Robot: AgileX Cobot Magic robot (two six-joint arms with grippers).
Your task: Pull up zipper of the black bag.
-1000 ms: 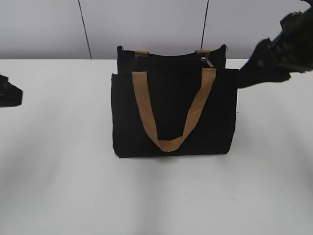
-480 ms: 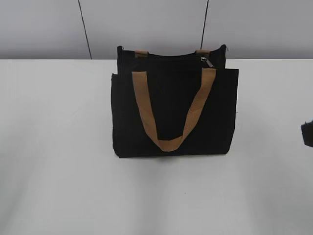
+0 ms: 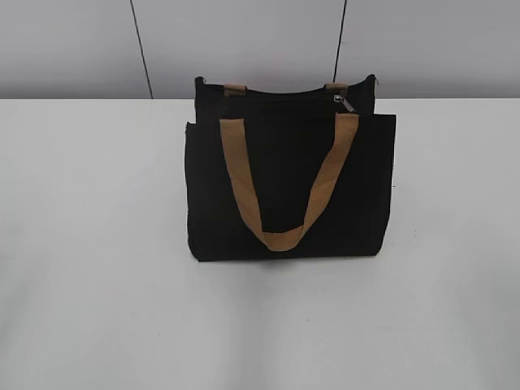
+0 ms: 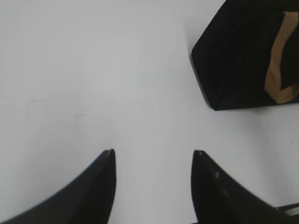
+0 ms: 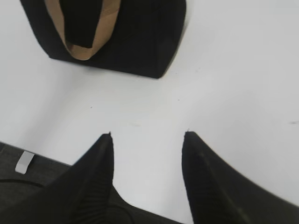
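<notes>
Both grippers, left [image 4: 153,154] and right [image 5: 148,135], hover with fingers spread, empty, well clear of the black bag [image 3: 288,191]. Looks like the retreat step; both arms have withdrawn from the bag.

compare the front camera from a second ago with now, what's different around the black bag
Both arms have left the exterior view: the right one pulled back from beside the bag's upper right corner and off the right edge, the left one off the left edge. Both end effectors, left and right, are open and empty. The black bag and zipper are unchanged.
</notes>
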